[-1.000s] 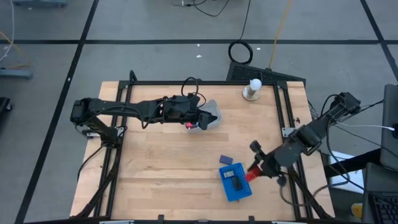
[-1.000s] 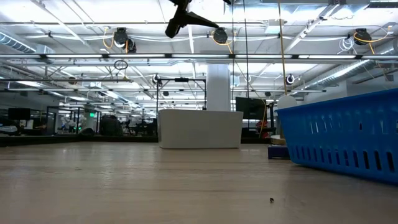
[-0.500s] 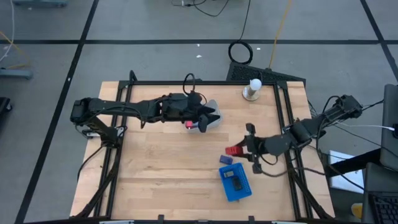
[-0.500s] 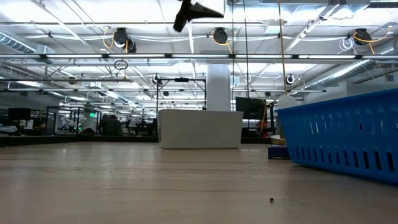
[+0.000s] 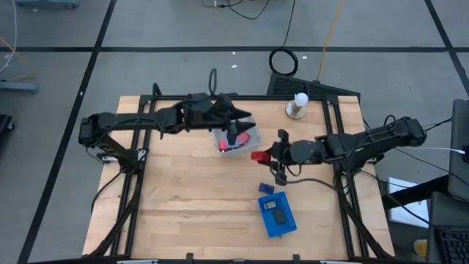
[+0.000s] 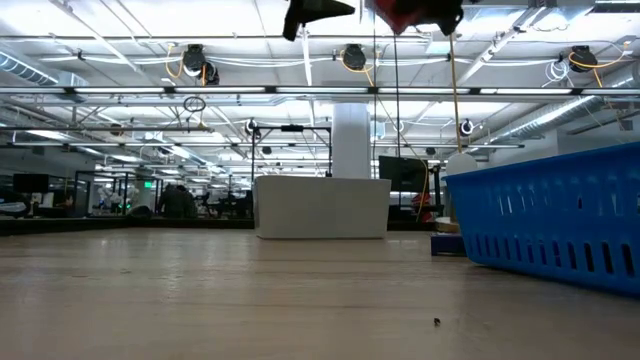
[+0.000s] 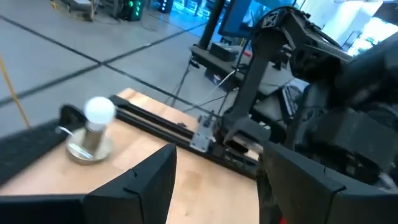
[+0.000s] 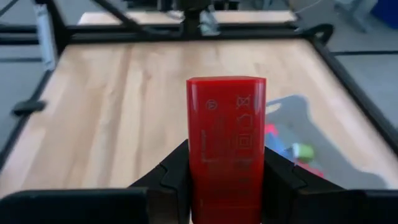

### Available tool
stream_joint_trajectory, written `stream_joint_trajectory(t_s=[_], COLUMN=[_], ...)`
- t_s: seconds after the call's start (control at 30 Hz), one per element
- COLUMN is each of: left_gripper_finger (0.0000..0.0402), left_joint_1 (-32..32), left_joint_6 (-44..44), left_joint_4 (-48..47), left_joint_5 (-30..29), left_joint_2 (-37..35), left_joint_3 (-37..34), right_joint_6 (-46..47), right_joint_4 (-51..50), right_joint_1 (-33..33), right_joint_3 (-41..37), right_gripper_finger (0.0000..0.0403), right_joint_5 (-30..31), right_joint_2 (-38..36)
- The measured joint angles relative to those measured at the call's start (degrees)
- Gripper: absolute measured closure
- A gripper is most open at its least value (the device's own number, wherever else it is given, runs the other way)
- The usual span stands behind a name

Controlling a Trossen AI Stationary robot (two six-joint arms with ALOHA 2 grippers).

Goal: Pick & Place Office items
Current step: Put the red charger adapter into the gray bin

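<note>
Red block (image 8: 226, 140): small, rigid, smooth plastic; judged light, liable to slip if pinched off-centre. Best gripped across flat side faces near mid-length. Carried above table between blue tray (image 5: 278, 215) and pale bin (image 5: 238, 138). Right gripper (image 5: 270, 155): pinching red block. Left gripper (image 5: 236, 132): over bin, fingers parted, holding nothing visible

Left gripper (image 5: 236, 130) over bin (image 5: 249, 138).
</note>
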Motion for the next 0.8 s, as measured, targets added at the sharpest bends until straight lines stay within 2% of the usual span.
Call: stream_joint_trajectory(t_s=[0.1,0.33,0.53,0.8], left_gripper_finger=[0.0158,0.0158,0.0158,0.0158], left_joint_1=[1.1,2.8,3.4,3.3], left_joint_6=[3.7,10.5,14.7,18.0], left_joint_4=[-1.7,-6.8,-15.3,-15.4], left_joint_5=[0.1,2.3,3.0,3.2], left_joint_2=[-2.0,-6.2,-9.5,-12.7], left_joint_3=[0.0,0.0,0.0,0.0], right_joint_6=[-1.0,-2.8,-3.2,-4.8], right_joint_4=[1.2,4.2,7.2,15.8], right_joint_1=[-3.3,-11.9,-19.3,-27.3], right_joint_3=[0.0,0.0,0.0,0.0], right_gripper_finger=[0.0291,0.0291,0.0291,0.0291], right_joint_5=[0.0,-6.9,-9.6,-19.3], right_joint_2=[-0.1,-0.1,-0.1,3.3])
